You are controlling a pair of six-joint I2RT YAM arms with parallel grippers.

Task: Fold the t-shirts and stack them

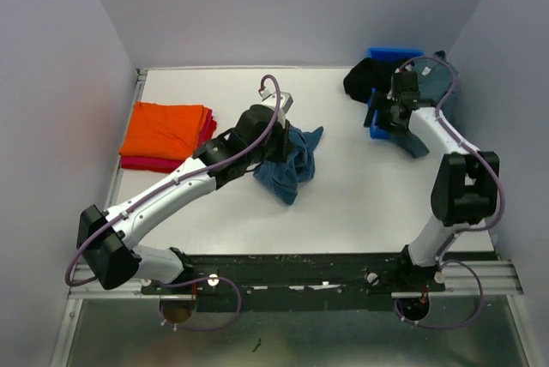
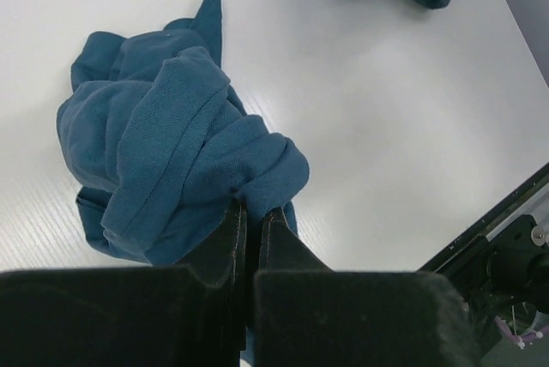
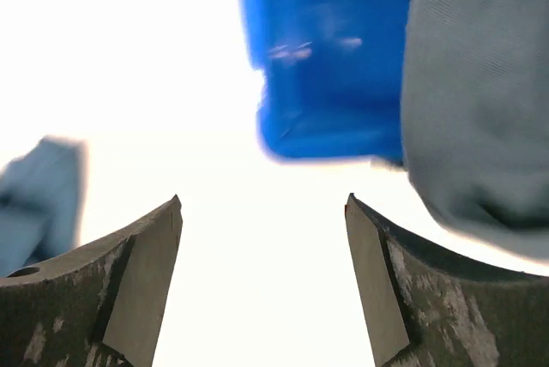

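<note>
A crumpled dark teal t-shirt (image 1: 290, 167) (image 2: 171, 144) hangs over mid-table. My left gripper (image 2: 253, 209) is shut on a fold of it. A folded orange t-shirt (image 1: 166, 129) lies on top of a folded red t-shirt (image 1: 147, 164) at the left. A black t-shirt (image 1: 364, 81) and a grey-blue t-shirt (image 1: 413, 141) (image 3: 472, 84) hang out of the blue bin (image 1: 393, 54) (image 3: 330, 58) at the back right. My right gripper (image 1: 388, 120) (image 3: 262, 206) is moving, open and empty, just in front of the bin, beside the grey-blue cloth.
White walls close in the table at the left, back and right. The black base rail (image 1: 309, 268) runs along the near edge. The left arm (image 1: 171, 191) stretches diagonally over the table's left half.
</note>
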